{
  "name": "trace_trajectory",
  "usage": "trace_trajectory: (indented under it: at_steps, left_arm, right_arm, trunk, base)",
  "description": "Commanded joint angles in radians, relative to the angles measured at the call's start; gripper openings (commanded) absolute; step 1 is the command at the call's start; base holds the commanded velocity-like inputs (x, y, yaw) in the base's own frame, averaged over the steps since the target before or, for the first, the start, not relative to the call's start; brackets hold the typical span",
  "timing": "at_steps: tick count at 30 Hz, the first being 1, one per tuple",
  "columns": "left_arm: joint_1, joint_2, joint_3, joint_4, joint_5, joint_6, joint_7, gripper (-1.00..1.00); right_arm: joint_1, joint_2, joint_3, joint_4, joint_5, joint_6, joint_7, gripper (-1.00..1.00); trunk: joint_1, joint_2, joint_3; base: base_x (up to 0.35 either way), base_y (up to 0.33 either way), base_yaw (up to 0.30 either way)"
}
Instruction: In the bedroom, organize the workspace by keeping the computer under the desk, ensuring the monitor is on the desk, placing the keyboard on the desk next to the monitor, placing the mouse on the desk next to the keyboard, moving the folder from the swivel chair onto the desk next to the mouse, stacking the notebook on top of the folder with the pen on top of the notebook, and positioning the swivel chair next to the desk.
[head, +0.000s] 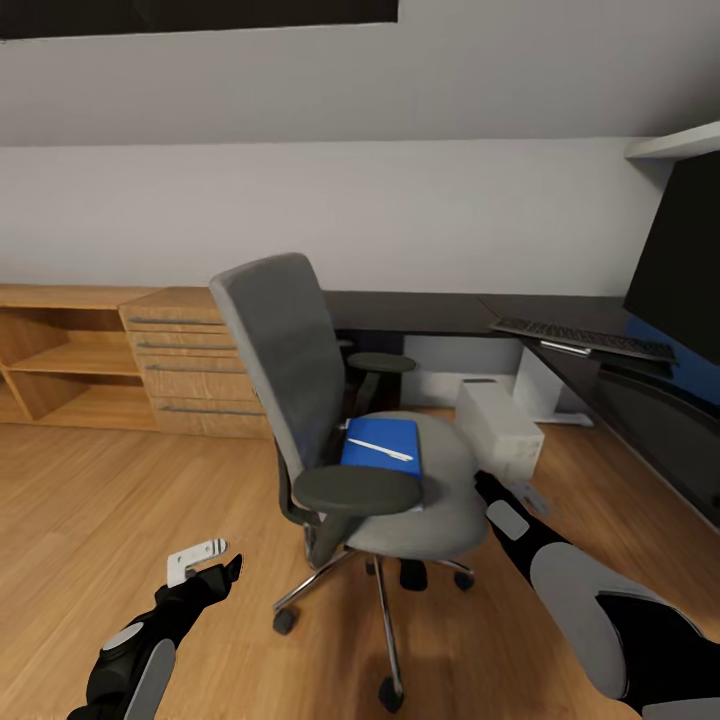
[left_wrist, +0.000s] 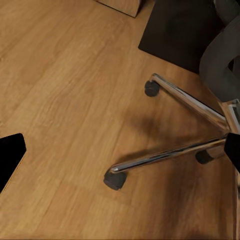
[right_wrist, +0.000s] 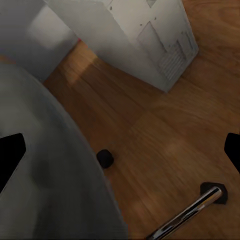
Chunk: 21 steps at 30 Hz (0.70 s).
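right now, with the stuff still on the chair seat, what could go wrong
The pen lies loose on the blue folder; tilting the folder in a lift could roll it onto the floor. The swivel chair stands on castors, so a nudge from the right gripper beside the seat may roll it away.

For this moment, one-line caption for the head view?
Blue folder and pen lie on the swivel chair beside the desk.

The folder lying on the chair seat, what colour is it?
Bright blue; the folder shows best in the head view, flat on the swivel chair seat.
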Motion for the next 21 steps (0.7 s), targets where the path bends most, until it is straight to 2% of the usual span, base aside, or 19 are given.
trace_trajectory:
  at_steps: [1, 21]
  left_arm:
    - [-0.001, 0.0, -0.001, -0.001, 0.01, 0.004, 0.008, 1.0]
    - [-0.001, 0.0, -0.001, -0.001, 0.01, 0.004, 0.008, 1.0]
  right_arm:
    - [0.0, 0.001, 0.002, 0.001, -0.012, -0.002, 0.001, 1.0]
    - [0.0, 0.001, 0.002, 0.001, -0.011, -0.002, 0.001, 1.0]
  trunk:
    - [0.0, 0.0, 0.0]
    - [0.0, 0.0, 0.009]
  base:
    - [0.0, 0.0, 0.234]
    - [0.0, 0.0, 0.236]
